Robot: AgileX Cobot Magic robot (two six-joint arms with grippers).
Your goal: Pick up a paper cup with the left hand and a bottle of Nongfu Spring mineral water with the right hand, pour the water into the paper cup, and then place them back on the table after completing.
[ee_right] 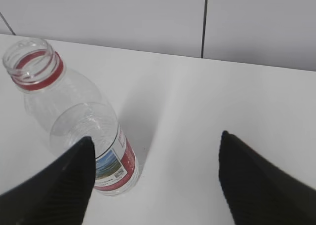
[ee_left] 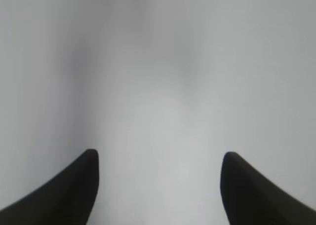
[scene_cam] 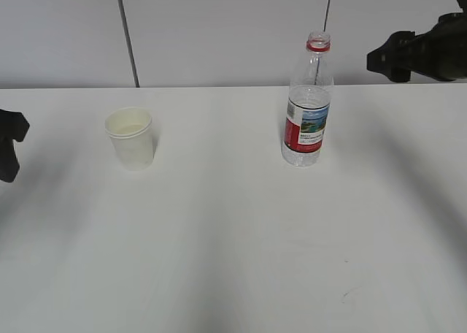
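The white tabletop [scene_cam: 233, 260] lies bare in front. On its left stands the paper cup [scene_cam: 130, 138], upright, well apart from the left hand [scene_cam: 10, 144], whose jaws are spread on nothing. Farther right stands the uncapped Nongfu Spring bottle [scene_cam: 307, 103], partly filled. The right hand [scene_cam: 419, 54] hovers beyond it, jaws apart. A glancing approach could topple the open bottle and spill water.

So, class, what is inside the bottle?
The bottle is uncapped and holds clear water reaching above its label; behind the label nothing shows.
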